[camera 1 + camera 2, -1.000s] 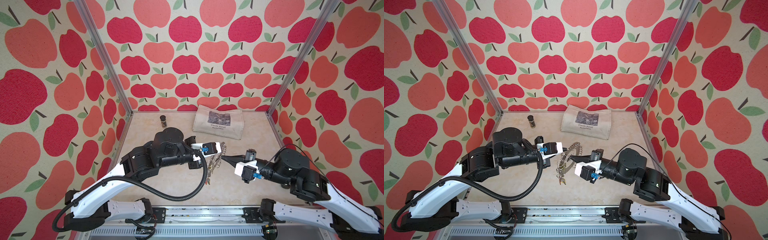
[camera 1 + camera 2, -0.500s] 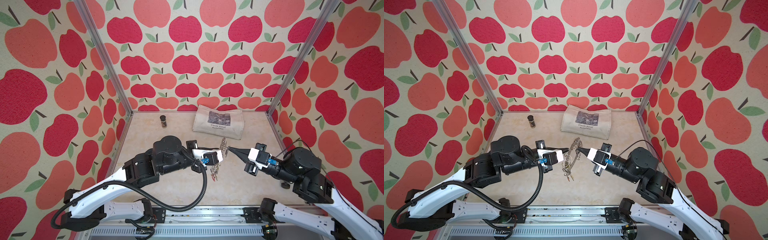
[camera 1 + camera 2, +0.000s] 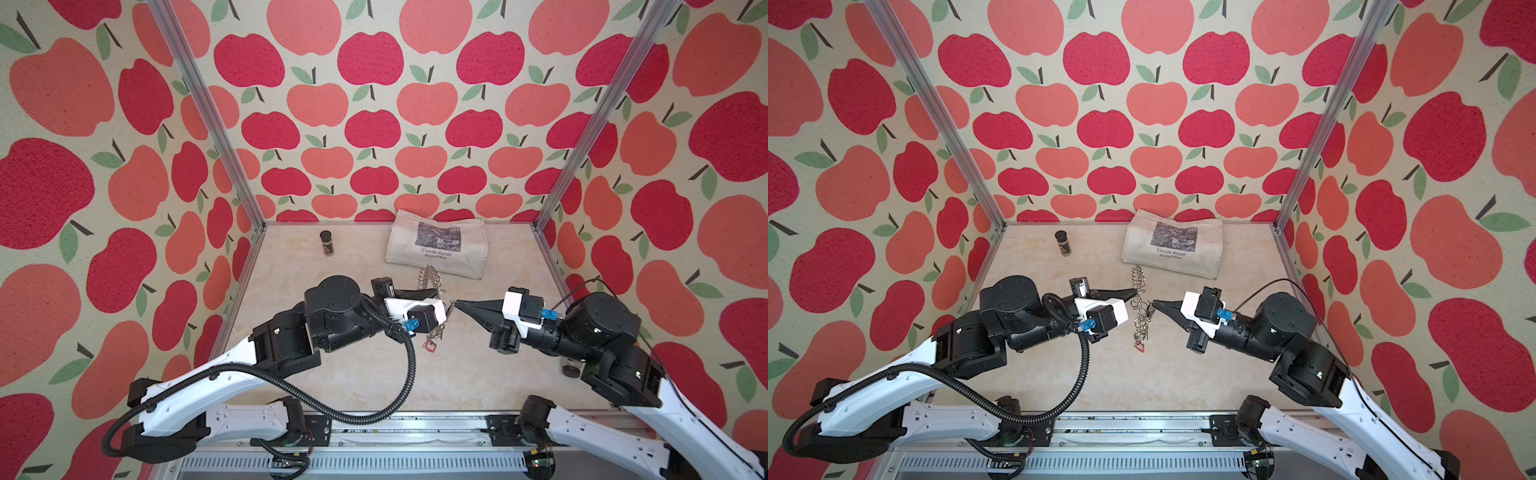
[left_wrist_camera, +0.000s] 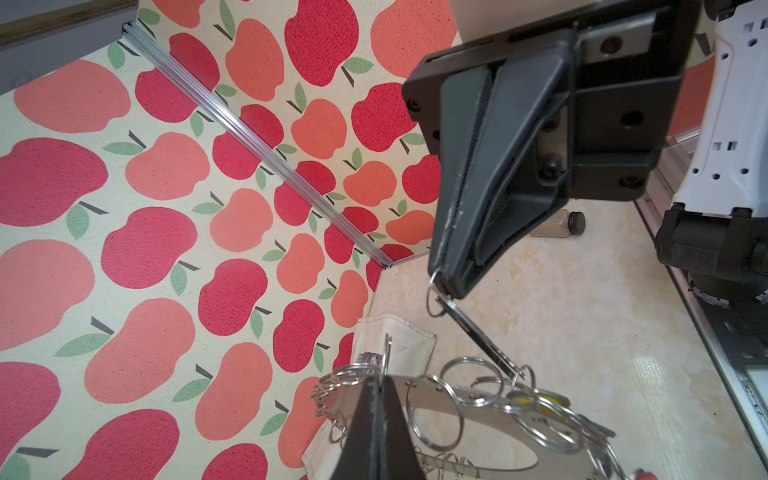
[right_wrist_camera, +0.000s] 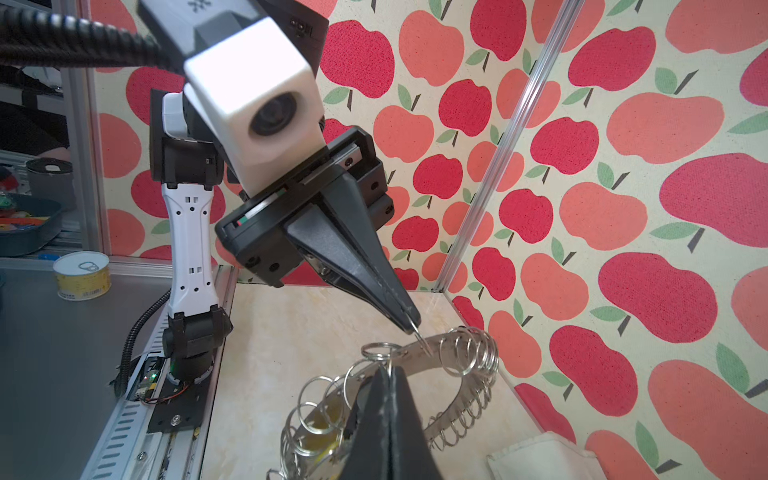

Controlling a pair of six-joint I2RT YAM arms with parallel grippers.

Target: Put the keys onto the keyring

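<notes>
The keyring (image 3: 1139,291), a grey metal disc rimmed with wire rings, hangs on edge above the table between both grippers. My left gripper (image 4: 381,380) is shut on one wire ring at its rim; its tip also shows in the right wrist view (image 5: 411,326). My right gripper (image 4: 442,286) is shut on a small ring from which the silver key (image 4: 478,336) slants down to the disc. The right gripper (image 5: 389,371) is clear of the rim (image 5: 434,358). The key's black tag is mostly hidden. A yellow tag (image 4: 523,401) and a red-framed tag (image 3: 1139,347) hang from the disc.
A cream tote bag (image 3: 436,249) lies at the back of the table, just behind the keyring. A small dark-capped jar (image 3: 326,243) stands at the back left. A brown bottle (image 4: 557,224) lies by the right arm's base. Apple-patterned walls close three sides.
The keyring has swung from a tilted, flatter pose to hanging on edge. My right gripper stayed near its rim. The left wrist dropped a little and turned.
</notes>
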